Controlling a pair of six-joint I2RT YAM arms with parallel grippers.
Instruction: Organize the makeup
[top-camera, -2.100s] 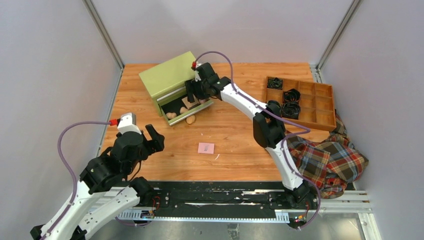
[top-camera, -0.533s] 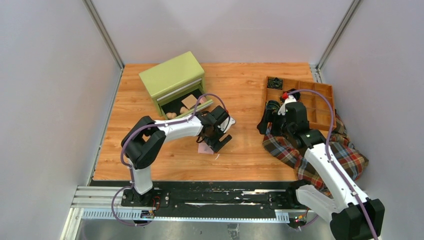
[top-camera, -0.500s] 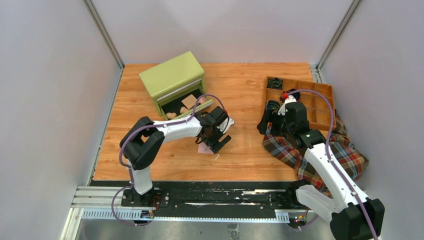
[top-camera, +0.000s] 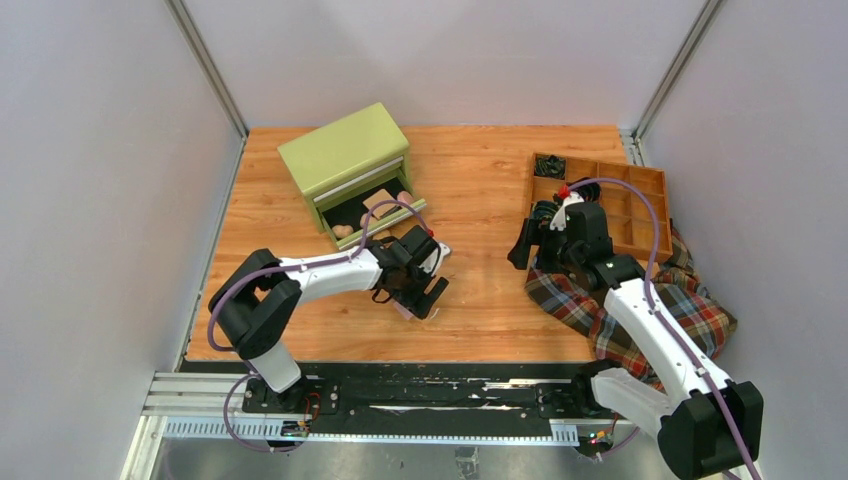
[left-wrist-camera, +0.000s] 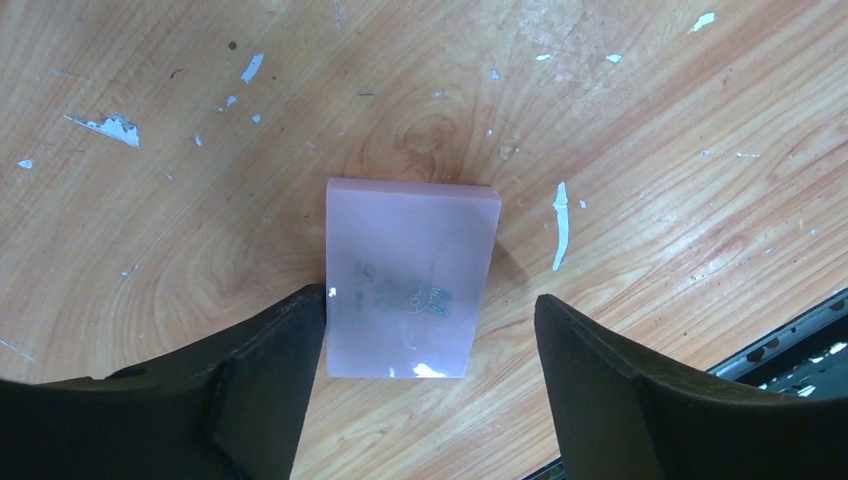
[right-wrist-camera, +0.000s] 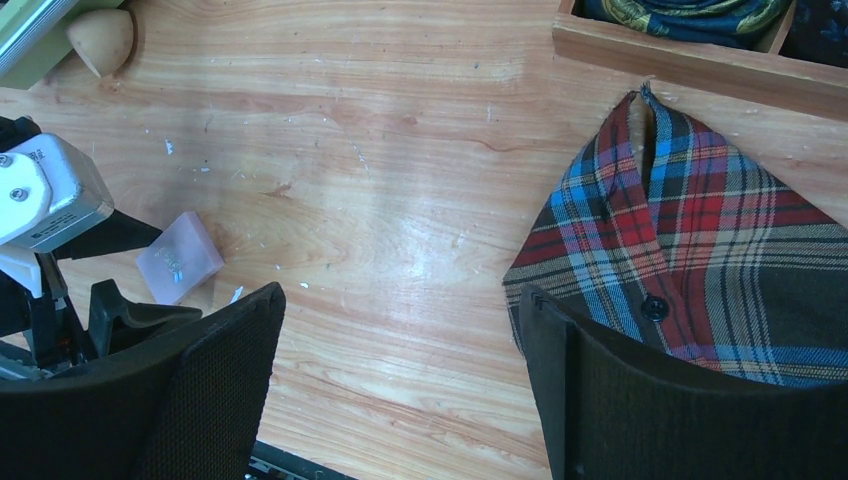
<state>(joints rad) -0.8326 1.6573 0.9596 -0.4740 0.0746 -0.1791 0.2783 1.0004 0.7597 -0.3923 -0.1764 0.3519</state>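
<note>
A pink square pad (left-wrist-camera: 410, 275) lies flat on the wooden table. My left gripper (left-wrist-camera: 430, 300) is open around its near end: the left finger touches the pad's edge, the right finger stands apart. In the top view the left gripper (top-camera: 415, 288) covers most of the pad (top-camera: 403, 308). The pad also shows in the right wrist view (right-wrist-camera: 180, 258). My right gripper (top-camera: 520, 245) is open and empty at the edge of the plaid cloth. A green box (top-camera: 345, 150) has its drawer open, with tan sponges (top-camera: 343, 231) and a tan square (top-camera: 377, 202) inside.
A wooden divided tray (top-camera: 645, 215) holding rolled-up dark patterned cloths stands at the right. A plaid cloth (top-camera: 650, 310) lies in front of it, under the right arm, and shows in the right wrist view (right-wrist-camera: 680, 250). A tan sponge (right-wrist-camera: 100, 40) lies by the drawer's edge.
Earlier the right gripper was at the drawer and the left arm was drawn back. Now the right arm is over the cloth, and the left gripper has shifted right over the pad.
</note>
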